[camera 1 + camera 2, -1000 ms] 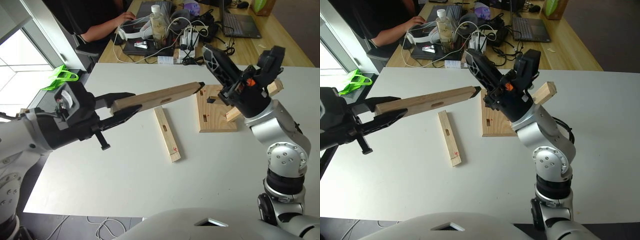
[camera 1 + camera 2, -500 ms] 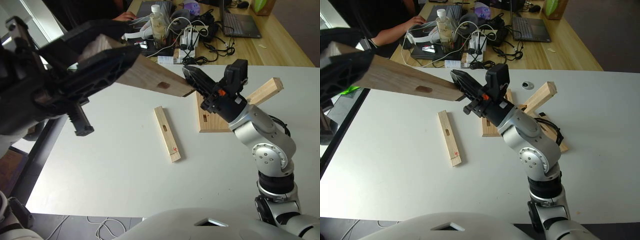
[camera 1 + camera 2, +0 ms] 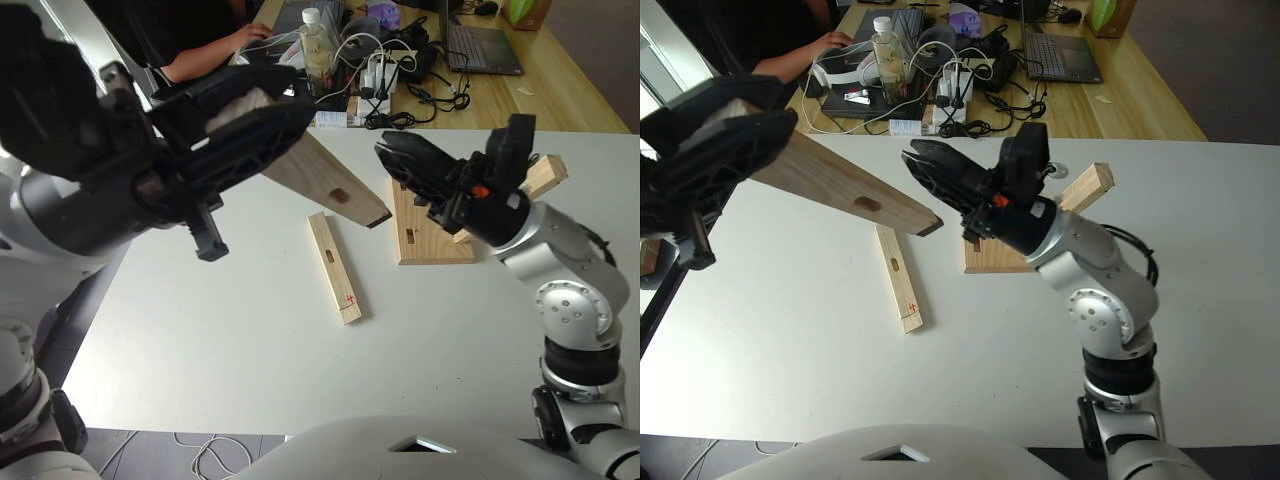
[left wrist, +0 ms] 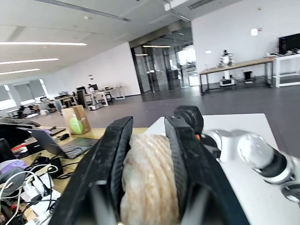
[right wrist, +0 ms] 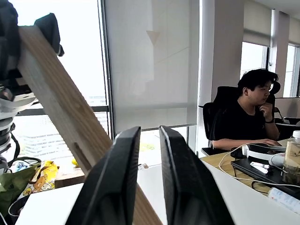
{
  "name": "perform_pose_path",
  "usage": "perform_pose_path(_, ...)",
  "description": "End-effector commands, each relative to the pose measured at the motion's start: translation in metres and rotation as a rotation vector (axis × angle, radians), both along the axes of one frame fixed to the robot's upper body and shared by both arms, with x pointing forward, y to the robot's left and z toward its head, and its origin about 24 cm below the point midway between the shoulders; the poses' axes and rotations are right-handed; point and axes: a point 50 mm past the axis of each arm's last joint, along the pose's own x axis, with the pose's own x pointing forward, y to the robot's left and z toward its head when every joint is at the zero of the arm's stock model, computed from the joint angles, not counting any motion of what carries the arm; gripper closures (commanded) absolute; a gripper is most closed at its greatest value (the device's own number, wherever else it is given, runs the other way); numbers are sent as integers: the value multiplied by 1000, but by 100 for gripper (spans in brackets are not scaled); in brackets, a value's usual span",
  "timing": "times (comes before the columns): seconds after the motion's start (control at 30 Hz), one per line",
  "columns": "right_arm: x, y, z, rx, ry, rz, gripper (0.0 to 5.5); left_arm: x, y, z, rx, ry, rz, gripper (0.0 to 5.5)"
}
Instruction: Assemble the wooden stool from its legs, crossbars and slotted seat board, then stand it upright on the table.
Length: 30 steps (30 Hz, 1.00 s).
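Slanted leg (image 3: 330, 185) in left gripper (image 3: 290, 115) hangs over table middle, tip close to right gripper (image 3: 915, 158): narrow gap between. Loose bar (image 3: 333, 266) flat below; seat board (image 3: 430, 245) with stuck-in leg (image 3: 530, 180) near it. Near half of table (image 3: 230, 340) bare, open passage. Cluttered desk (image 3: 560, 100) behind far edge.

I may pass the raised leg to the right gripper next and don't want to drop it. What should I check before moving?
1. Grip: ok, the left gripper is shut on one end of the raised leg.
2. Receiver: ok, the right gripper is opening, empty, near the leg's free end, not touching.
3. Clearance: ok, the loose leg lies flat on the table, untouched.
4. Target: ok, the seat board lies flat, slots showing.
5. Is the angled leg seated in the board? Cannot tell, the right arm covers the joint.
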Motion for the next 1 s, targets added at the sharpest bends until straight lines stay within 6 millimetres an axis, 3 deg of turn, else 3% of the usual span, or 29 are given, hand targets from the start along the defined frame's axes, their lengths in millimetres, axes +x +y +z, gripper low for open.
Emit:
perform_pose_path(0.03,-1,-17,7,-149,-55,215,409,3,-6,3,77,9,-85,446)
perform_pose_path(0.17,-3,-10,-11,-285,-37,340,365,8,-17,6,88,1,-171,446)
perform_pose_path(0.47,3,3,-29,-403,-103,273,365,8,-29,2,100,31,-264,446)
perform_pose_path(1.0,-19,6,-42,-346,-23,463,381,13,-33,-3,125,13,-255,446)
